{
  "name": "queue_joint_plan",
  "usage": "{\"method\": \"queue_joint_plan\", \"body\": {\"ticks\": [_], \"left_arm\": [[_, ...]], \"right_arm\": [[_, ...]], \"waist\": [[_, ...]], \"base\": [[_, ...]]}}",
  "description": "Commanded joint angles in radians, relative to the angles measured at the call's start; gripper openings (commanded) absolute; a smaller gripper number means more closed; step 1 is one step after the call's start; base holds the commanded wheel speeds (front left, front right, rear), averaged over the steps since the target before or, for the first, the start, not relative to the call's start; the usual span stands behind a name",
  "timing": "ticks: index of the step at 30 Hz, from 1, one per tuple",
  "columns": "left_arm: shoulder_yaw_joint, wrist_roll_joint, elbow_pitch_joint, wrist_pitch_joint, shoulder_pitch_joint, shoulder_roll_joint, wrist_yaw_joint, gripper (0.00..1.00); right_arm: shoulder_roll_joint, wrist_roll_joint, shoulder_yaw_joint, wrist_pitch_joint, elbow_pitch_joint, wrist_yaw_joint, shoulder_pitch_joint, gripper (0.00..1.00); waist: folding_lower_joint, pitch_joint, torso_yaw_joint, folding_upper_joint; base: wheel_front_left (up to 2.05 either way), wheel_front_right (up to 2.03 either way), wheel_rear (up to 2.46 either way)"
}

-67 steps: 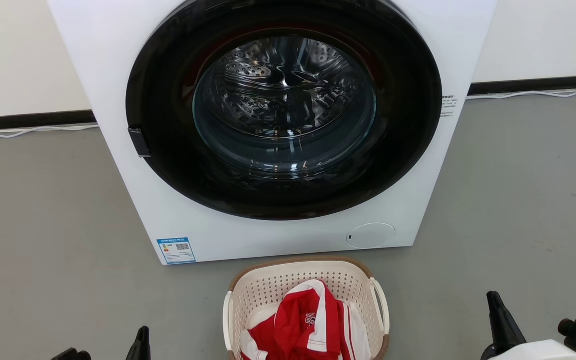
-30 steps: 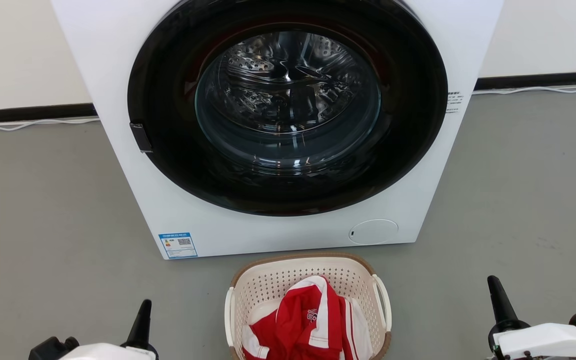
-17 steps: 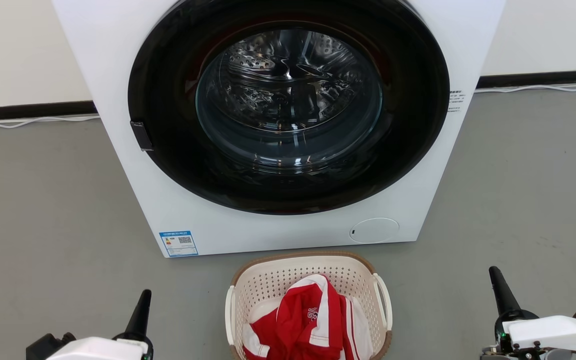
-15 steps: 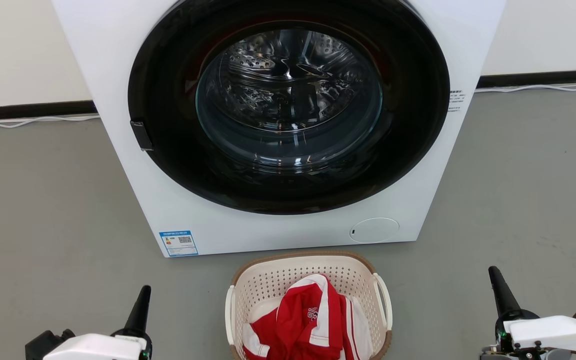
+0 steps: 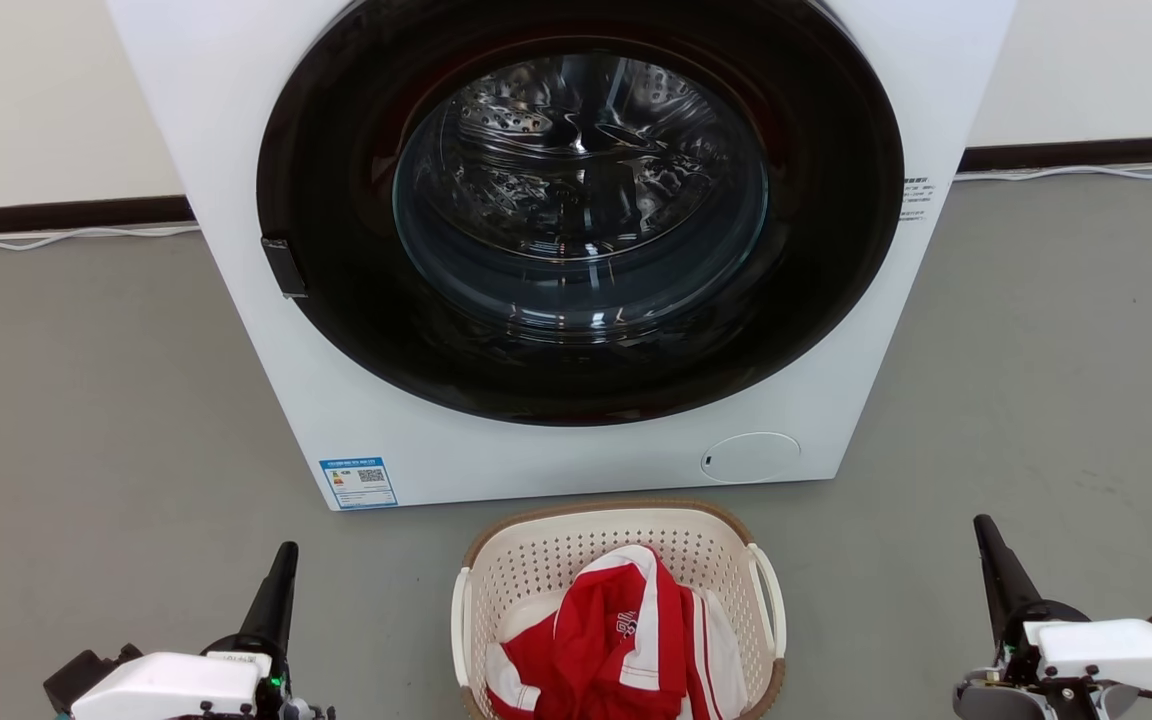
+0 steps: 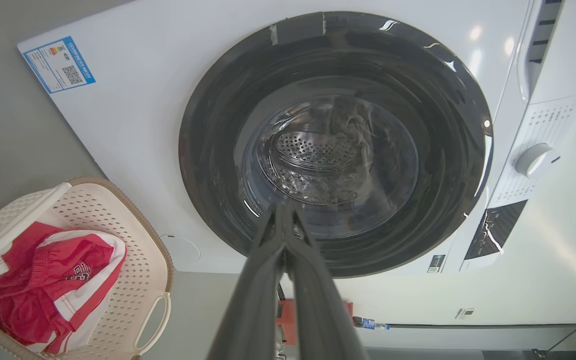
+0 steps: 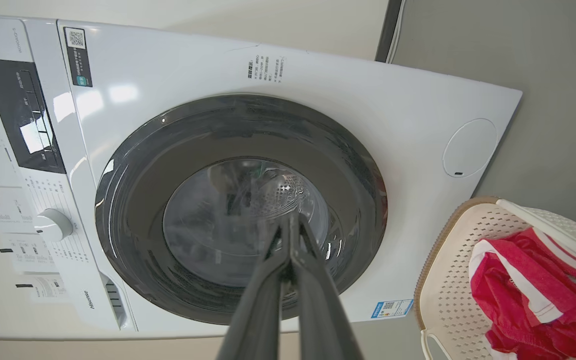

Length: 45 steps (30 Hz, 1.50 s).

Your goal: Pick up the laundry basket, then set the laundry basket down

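The perforated cream laundry basket [image 5: 536,570], rounded with a brown woven-look rim, is sitting on the grey floor [image 5: 86,420] just before the glossy white washing machine [image 5: 236,150], cradling a crumpled red-and-white shirt [image 5: 626,640]. The left gripper [image 5: 285,552] and right gripper [image 5: 982,524] are pointing forward on either side of it, fingers pressed together, gripping nothing.

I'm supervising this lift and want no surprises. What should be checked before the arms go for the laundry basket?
1. The laundry basket stands upright on the floor: ok.
2. Its left handle and right handle are free of cloth: ok.
3. The red-and-white garment lies inside the rim: ok.
4. The left pincer is open for a handle: not ok, shut, apart from the basket.
5. The right pincer is open: not ok, shut, also apart.
6. The basket is clear of the washing machine: cannot tell.
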Motion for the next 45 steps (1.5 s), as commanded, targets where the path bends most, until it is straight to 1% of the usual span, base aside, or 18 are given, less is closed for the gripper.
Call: {"method": "queue_joint_plan", "body": {"ticks": [1,14,45], "left_arm": [[0.032,-0.028,-0.032,0.009,-0.055,0.004,-0.013,0.00],[0.052,-0.143,-0.045,0.043,-0.074,-0.002,-0.032,0.00],[0.052,-0.144,-0.045,0.043,-0.074,-0.002,-0.032,0.00]], "right_arm": [[-0.005,0.033,0.014,0.011,-0.035,0.007,-0.047,0.00],[0.008,0.167,0.000,0.046,-0.047,0.007,-0.059,0.00],[0.008,0.167,0.000,0.045,-0.047,0.007,-0.059,0.00]], "waist": [[-0.0001,0.000,0.000,0.0000],[-0.0001,0.005,0.002,0.0000],[-0.0001,0.005,0.002,0.0000]], "base": [[0.00,0.00,0.00],[0.00,0.00,0.00],[0.00,0.00,0.00]]}}
